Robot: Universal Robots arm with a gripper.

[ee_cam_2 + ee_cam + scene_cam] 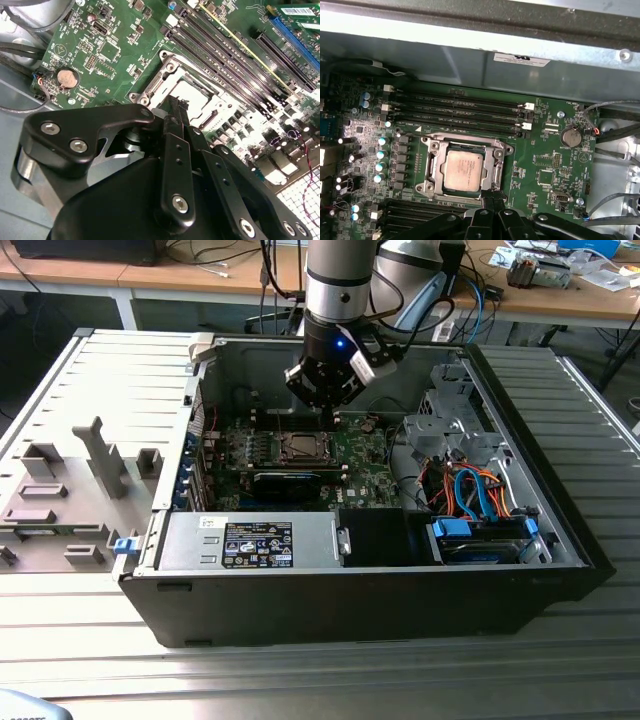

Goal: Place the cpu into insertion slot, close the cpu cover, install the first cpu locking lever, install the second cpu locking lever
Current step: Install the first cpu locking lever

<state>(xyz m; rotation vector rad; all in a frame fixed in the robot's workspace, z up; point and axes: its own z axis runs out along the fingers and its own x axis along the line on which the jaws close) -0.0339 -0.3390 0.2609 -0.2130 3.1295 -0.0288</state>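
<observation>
The open black desktop computer case (pixel 400 590) lies on its side on the ribbed grey metal bench (pixel 300 680), with the green motherboard (pixel 555 165) flat inside it. The arm reaches down into the case, and its black gripper (pixel 327 412) hangs just above the board at the socket's edge.

In the first wrist view the thin silver metal cpu cover (pixel 436 167) lies down flat around the square insertion slot (pixel 426 189), and the small flat cpu with its silver-grey top (pixel 463 169) shows through the cover's window, seated level in the slot. So placing and covering look done, and the work in hand seems to be a locking lever.

The gripper's fingers (pixel 490 196) are drawn together to a narrow tip at the slot's rim; whether they pinch the thin lever wire cannot be told, as the fingers hide it.

To do this step well, the tip should press the lever straight down and then sideways under its catch, keeping clear of the long black memory slots (pixel 460 112) and the cpu's bare top.
</observation>
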